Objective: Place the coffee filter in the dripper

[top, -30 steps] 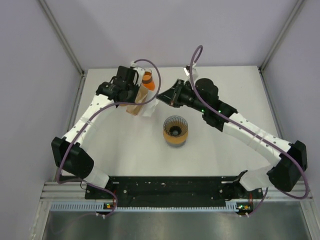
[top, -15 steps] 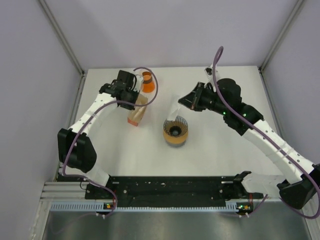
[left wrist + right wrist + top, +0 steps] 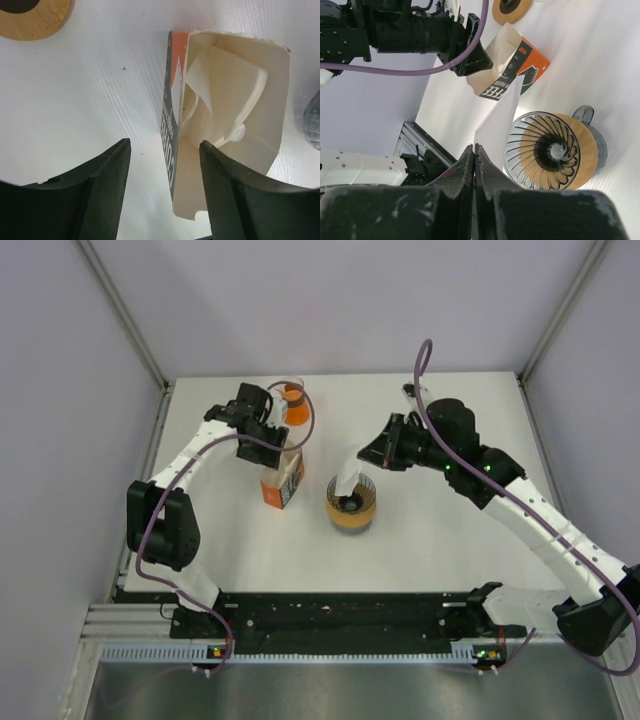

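The white paper coffee filter [image 3: 349, 476] hangs from my right gripper [image 3: 377, 454], which is shut on its upper edge. Its lower tip is over the mouth of the ribbed glass dripper [image 3: 351, 506] on its tan base. In the right wrist view the filter [image 3: 498, 125] hangs from the shut fingertips [image 3: 474, 146] beside the dripper [image 3: 549, 151]. My left gripper [image 3: 266, 436] is open above the orange filter box [image 3: 283, 481], which rests on the table. In the left wrist view the box's open top [image 3: 227, 115] lies just past the spread fingers of the left gripper [image 3: 165, 145].
A glass vessel with an orange-brown top [image 3: 292, 400] stands at the back, close to the left wrist. The white table [image 3: 440, 560] is bounded by side walls and a metal rail along the near edge.
My left gripper has opened and let go of the filter box, which now rests on the table. My right gripper has carried the filter from the box over to the dripper.
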{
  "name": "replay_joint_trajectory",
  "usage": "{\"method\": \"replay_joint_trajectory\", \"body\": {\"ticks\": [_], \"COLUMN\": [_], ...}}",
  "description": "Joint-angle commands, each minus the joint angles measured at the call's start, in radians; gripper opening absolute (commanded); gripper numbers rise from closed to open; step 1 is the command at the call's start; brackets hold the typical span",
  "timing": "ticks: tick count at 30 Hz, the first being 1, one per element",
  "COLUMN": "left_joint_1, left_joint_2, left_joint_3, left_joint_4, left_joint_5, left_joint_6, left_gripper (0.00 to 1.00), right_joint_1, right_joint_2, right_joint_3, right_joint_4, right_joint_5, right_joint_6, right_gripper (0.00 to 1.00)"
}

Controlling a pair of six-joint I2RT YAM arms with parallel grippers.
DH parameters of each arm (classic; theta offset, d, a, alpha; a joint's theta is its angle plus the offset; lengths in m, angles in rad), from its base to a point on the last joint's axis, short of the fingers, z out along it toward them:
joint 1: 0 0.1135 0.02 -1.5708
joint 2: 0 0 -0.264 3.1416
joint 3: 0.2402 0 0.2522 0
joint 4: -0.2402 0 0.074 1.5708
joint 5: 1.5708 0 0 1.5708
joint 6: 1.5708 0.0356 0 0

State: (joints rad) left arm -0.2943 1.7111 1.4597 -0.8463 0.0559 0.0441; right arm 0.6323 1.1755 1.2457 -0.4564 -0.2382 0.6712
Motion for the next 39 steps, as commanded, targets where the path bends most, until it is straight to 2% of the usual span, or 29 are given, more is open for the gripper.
{"method": "replay_joint_trajectory", "body": {"ticks": [1,4,9,11,14,16,18,22,26,30,34,36,39], "left_joint_1": [0.007,0.007,0.003,-0.017,-0.116,-0.182,-0.253,-0.364,-0.408,-0.442,-0.482,-0.502,-0.525], "left_joint_2": [-0.054,-0.093,-0.182,-0.231,-0.301,-0.28,-0.268,-0.258,-0.248,-0.232,-0.203,-0.185,-0.159], "left_joint_3": [0.047,0.073,0.145,0.178,0.182,0.223,0.223,0.221,0.235,0.234,0.217,0.205,0.199], "left_joint_4": [0.01,0.007,0.021,0.047,0.088,0.046,0.035,0.044,0.068,0.09,0.144,0.18,0.217], "left_joint_5": [0.001,0.012,-0.033,0.001,0.057,0.081,0.084,0.123,0.156,0.159,0.059,-0.035,-0.161], "left_joint_6": [-0.006,-0.003,-0.023,-0.007,0.075,0.112,0.143,0.172,0.168,0.137,0.125,0.125,0.135], "left_gripper": [0.68,0.73,0.75,0.76,0.82,0.92,0.95,0.93,0.88,0.88,0.88,0.87,0.8], "right_joint_1": [-0.005,-0.003,-0.006,-0.008,-0.017,-0.023,-0.028,-0.04,-0.042,-0.043,-0.043,-0.042,-0.043], "right_joint_2": [0.004,0.004,-0.004,-0.008,-0.017,-0.028,-0.039,-0.056,-0.073,-0.082,-0.086,-0.086,-0.089], "right_joint_3": [0.057,0.058,0.06,0.054,0.037,0.017,-0.002,-0.026,-0.042,-0.063,-0.074,-0.077,-0.084], "right_joint_4": [0.013,0.013,0.022,0.035,0.079,0.114,0.142,0.168,0.182,0.183,0.186,0.186,0.191], "right_joint_5": [0.005,0.029,0.115,0.167,0.2,0.224,0.261,0.295,0.312,0.315,0.304,0.303,0.297], "right_joint_6": [-0.019,-0.019,0.004,0.024,0.079,0.117,0.145,0.18,0.206,0.223,0.231,0.232,0.234], "right_gripper": [0.0,0.0,0.0,0.0,0.0,0.0,0.0,0.0,0.0,0.0,0.0,0.0,0.0]}}
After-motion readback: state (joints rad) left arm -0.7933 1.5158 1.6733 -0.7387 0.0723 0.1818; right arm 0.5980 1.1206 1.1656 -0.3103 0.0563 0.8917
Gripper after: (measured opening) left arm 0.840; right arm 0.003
